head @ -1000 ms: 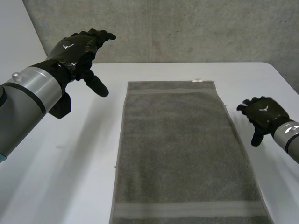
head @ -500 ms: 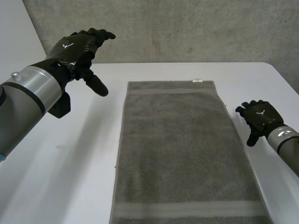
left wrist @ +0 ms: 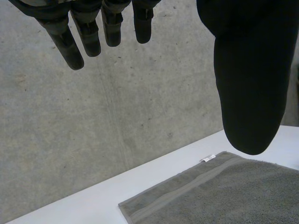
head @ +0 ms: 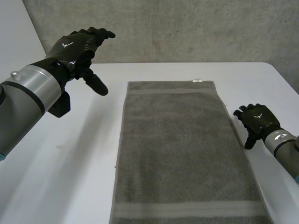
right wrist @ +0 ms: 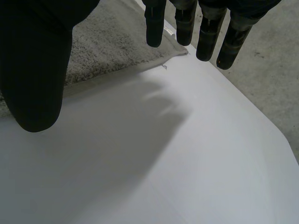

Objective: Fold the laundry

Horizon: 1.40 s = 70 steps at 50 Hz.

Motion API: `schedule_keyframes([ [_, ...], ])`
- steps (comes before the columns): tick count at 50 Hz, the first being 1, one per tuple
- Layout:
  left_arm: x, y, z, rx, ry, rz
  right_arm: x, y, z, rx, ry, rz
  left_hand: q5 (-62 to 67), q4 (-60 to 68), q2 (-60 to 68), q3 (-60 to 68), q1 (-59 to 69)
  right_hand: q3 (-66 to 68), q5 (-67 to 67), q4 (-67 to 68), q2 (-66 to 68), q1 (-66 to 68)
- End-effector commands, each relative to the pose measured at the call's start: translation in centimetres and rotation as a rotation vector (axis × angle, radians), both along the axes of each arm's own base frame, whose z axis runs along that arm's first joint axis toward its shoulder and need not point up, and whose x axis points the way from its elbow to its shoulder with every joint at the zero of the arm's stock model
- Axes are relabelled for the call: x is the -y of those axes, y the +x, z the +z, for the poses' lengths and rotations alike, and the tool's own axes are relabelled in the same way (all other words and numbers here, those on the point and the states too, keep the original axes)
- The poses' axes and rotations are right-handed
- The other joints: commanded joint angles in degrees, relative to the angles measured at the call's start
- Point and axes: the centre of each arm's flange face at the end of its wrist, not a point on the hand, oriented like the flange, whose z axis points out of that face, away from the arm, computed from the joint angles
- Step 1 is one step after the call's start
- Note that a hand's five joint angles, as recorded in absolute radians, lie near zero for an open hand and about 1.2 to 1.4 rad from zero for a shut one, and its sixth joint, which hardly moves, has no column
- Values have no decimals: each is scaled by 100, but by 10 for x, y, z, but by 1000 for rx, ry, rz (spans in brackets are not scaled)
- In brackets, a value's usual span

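The grey towel lay flat and unfolded mid-frame on the white table. The left hand hung raised at upper left, fingers spread, empty; the right hand sat low at right, just beside the towel's edge, fingers apart, empty. Folding seemed not yet begun: next, the right hand would need to pinch the towel's right edge.

One towel, one table, one left hand, one right hand.
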Motion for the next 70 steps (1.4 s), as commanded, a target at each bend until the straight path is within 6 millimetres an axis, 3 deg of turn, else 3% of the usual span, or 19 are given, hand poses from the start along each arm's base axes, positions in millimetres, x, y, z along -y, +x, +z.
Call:
schedule_keyframes([
  [1, 0, 0, 0, 0, -1, -1, -1, 0, -2, 1, 7, -2, 104, 134, 136, 134, 121, -217, -385, -302, -296, -199],
  [41, -1, 0, 1, 0, -5, -1, -29, 41, -3, 32, 39, 69, 104, 134, 136, 134, 121, -217, -385, -302, -296, -199],
  [50, -1, 0, 2, -2, -8, -1, -40, 60, 7, 64, 22, 114, 104, 134, 136, 134, 121, -217, -385, -302, -296, -199],
  [62, -1, 0, 4, -3, -12, -1, -59, 86, 6, 89, 39, 192, 104, 134, 136, 134, 121, -91, -258, -176, -169, -73],
  [64, -1, 0, 3, -3, -11, -1, -65, 92, 4, 89, 45, 214, 104, 134, 136, 134, 121, 1696, 1528, 1611, 1617, 1714],
  [65, -1, 0, 3, -3, -11, -1, -65, 92, 4, 89, 45, 215, 104, 134, 136, 134, 121, 1709, 1541, 1624, 1630, 1727],
  [67, -1, 0, 3, -2, -9, -1, -66, 96, 7, 100, 40, 225, 104, 134, 136, 134, 121, 5508, 5340, 5423, 5429, 5526],
  [68, -1, 0, 3, -2, -9, -1, -66, 96, 7, 101, 40, 225, 104, 134, 136, 134, 121, 5527, 5360, 5442, 5449, 5545],
  [69, -1, 0, 3, -2, -9, -1, -65, 97, 10, 116, 37, 223, 104, 134, 136, 134, 121, 6771, 6603, 6686, 6692, 6789],
  [70, -1, 0, 3, -2, -9, -1, -65, 97, 10, 116, 37, 223, 104, 134, 136, 134, 121, 6783, 6615, 6698, 6704, 6801],
])
